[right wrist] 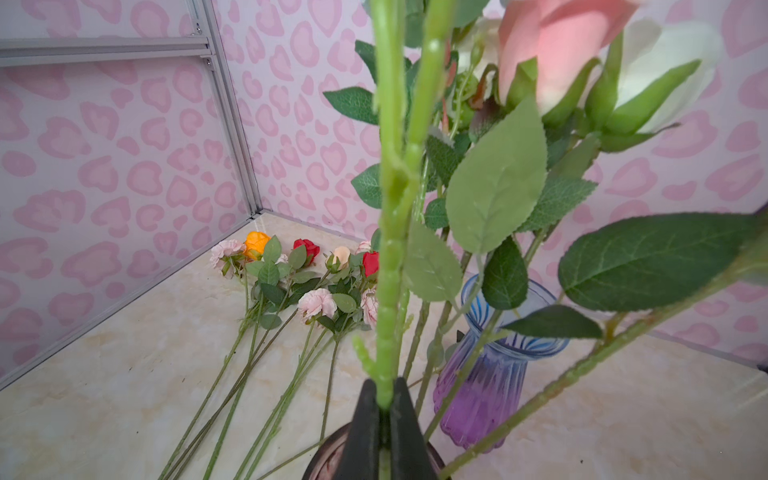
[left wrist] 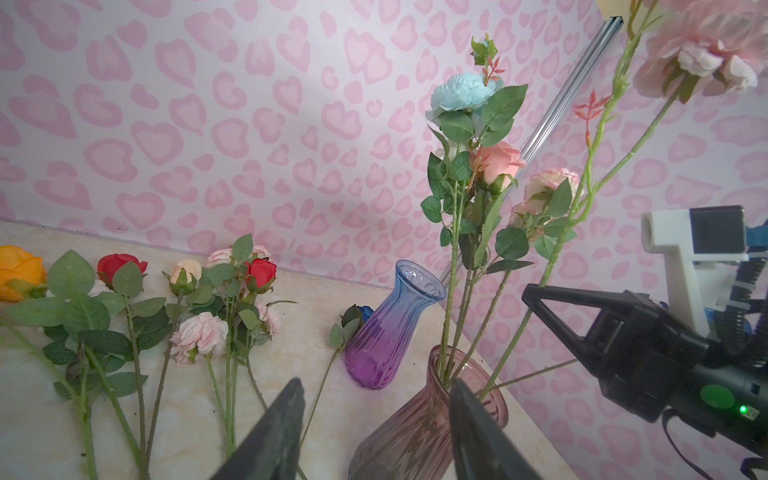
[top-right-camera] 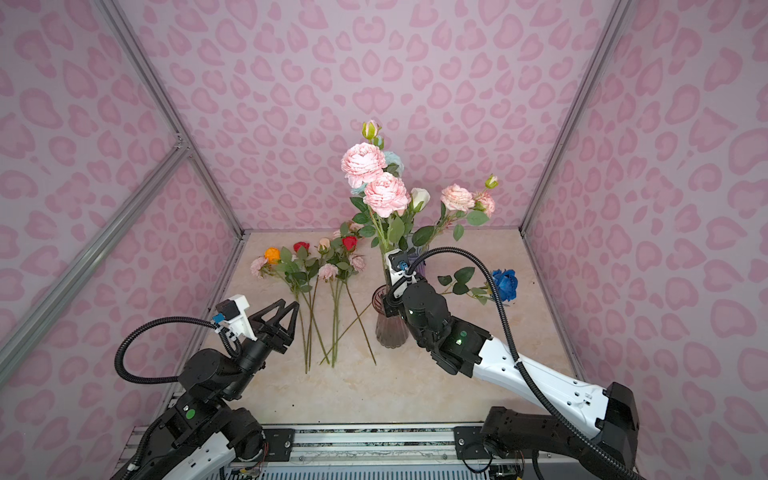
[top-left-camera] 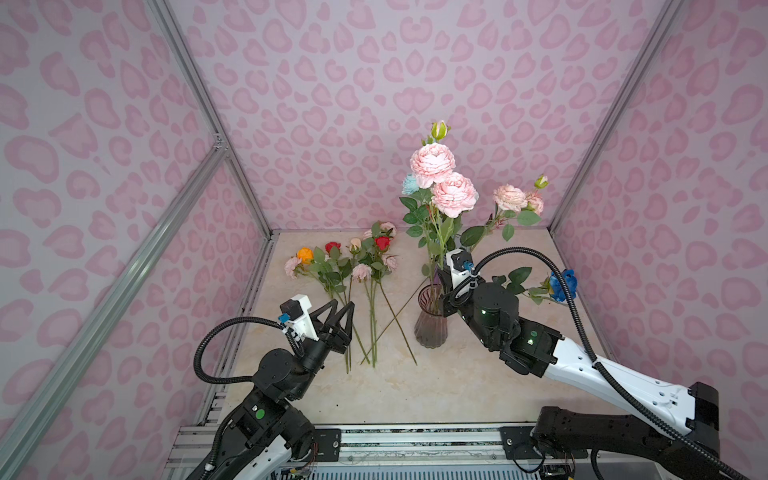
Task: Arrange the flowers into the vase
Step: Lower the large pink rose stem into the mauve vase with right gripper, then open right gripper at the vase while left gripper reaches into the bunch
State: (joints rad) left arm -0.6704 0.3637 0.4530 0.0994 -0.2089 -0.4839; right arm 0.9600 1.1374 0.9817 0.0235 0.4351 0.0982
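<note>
Over the pink vase (top-left-camera: 430,328), right claw (right wrist: 384,409) is pinched tight on a pale green stem (right wrist: 390,249); I'd lower it straight before letting go, while left claw (top-left-camera: 343,304) hangs half-open, empty, by the loose flowers (top-left-camera: 357,266) on the surface (top-left-camera: 415,386)

Left pincer (top-left-camera: 343,305) hovers high, jaws parted; the right arm (top-left-camera: 615,374) stretches forward, right pincer (right wrist: 384,390) pinched tight.

The left arm (top-left-camera: 286,374) and right arm (top-left-camera: 623,378) wear white shells over black joints. A ribbed black cable (top-left-camera: 199,357) loops along each, and a white camera housing (top-left-camera: 301,316) with a blue plug sits at the wrist. The fingers (left wrist: 274,436) are black and triangular. A small green light (top-left-camera: 530,341) glows.
</note>
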